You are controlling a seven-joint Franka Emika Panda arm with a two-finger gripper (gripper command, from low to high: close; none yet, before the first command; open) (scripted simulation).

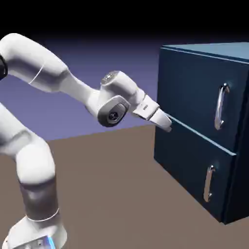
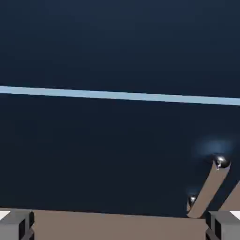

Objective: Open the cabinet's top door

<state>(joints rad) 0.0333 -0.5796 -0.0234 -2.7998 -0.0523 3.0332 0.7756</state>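
The claw (image 2: pixel 120 226) is open and empty; better to raise it toward the top door's handle (image 1: pixel 220 106), keeping the fingers apart.

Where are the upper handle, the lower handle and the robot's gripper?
Upper handle (image 1: pixel 219 108): exterior view, middle of its bar.
Lower handle (image 2: pixel 209 190): hand view, middle of its bar.
Gripper (image 2: pixel 120 226): hand view, midway between its open fingertips.

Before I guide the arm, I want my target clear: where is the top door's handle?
In the exterior view, on the right, upright on the top door, above the lower handle.
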